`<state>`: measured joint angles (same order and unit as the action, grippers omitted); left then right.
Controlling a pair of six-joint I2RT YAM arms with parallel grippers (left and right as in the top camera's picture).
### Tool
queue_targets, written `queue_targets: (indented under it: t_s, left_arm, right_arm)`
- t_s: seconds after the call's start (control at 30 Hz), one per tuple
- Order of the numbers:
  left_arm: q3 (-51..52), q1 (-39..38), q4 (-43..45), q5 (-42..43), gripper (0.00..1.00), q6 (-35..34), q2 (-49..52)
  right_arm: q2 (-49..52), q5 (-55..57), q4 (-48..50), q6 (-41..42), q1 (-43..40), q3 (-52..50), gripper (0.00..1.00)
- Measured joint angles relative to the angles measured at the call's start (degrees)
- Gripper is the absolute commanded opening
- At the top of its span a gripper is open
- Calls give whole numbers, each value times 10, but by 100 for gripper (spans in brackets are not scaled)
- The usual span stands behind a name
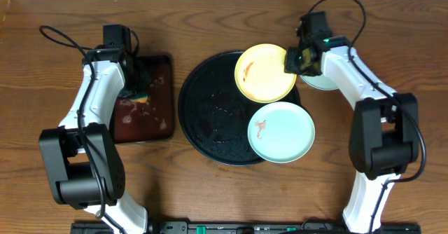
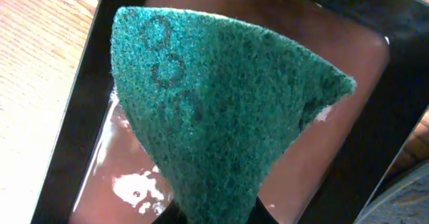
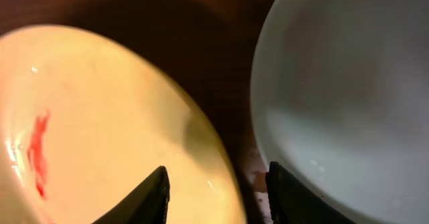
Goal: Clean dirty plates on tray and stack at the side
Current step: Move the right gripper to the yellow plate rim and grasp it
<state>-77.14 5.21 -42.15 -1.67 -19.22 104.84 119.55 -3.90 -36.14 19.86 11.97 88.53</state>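
Left jaws: closed on a green scouring pad [image 2: 214,110], held over the rectangular reddish-brown tray [image 1: 159,115]; the pad hangs as a folded wedge.
Reddish-brown tray: lies on the counter [image 1: 224,10] at the left, with a wet, glinting film inside.
Black tray [image 1: 210,115]: large and round, at the middle of the counter; its left half is bare, and both plates on it sit at its right side.
Yellow plate [image 1: 262,76]: at the tray's far right edge, overhanging the rim; a red smear [image 1: 246,71] shows on it, so it looks uncleaned.
Mint plate on tray [image 1: 283,132]: at the tray's near right edge, also overhanging the rim, with a red-orange smear [image 1: 260,127]; it looks uncleaned.
Right jaws: apart, straddling the yellow plate's right rim, one finger over the bowl and one outside; no grip on it shows yet.
Mint plate at the side [image 1: 318,82]: off the tray on the counter, just right of the yellow plate and partly under the right arm; no smear shows on the visible part.
Progress: by my reading, one plate is done and set aside; two dirty plates remain, the yellow one apparently next.
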Motion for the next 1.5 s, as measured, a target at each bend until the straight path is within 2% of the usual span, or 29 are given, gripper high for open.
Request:
queue_targets:
  t_s: [0.07,0.13,0.2,0.37,0.4,0.43,0.53,0.6,0.77,0.87,1.5]
  left_arm:
    - [0,0,0,0,7,0,0]
    - [0,0,0,0,7,0,0]
    - [0,0,0,0,7,0,0]
    - [0,0,0,0,7,0,0]
    - [0,0,0,0,7,0,0]
    - [0,0,0,0,7,0,0]
    - [0,0,0,0,8,0,0]
    - [0,0,0,0,8,0,0]
    - [0,0,-2,0,7,0,0]
    - [0,0,-2,0,7,0,0]
    - [0,0,0,39,7,43,-6]
  right_arm:
    - [1,4,0,5,4,0,33]
    - [1,8,-1,7,6,0,15]
    - [1,12,-7,10,7,0,1]
    - [1,11,-24,10,8,0,1]
    - [1,11,-27,10,10,0,4]
    - [1,12,-28,10,11,0,13]
    - [1,13,-35,10,22,0,17]
    - [1,13,-34,12,33,0,15]
    - [1,11,-35,12,66,0,15]
    - [5,11,-35,13,82,0,1]
    - [26,-21,-51,16,99,4,1]
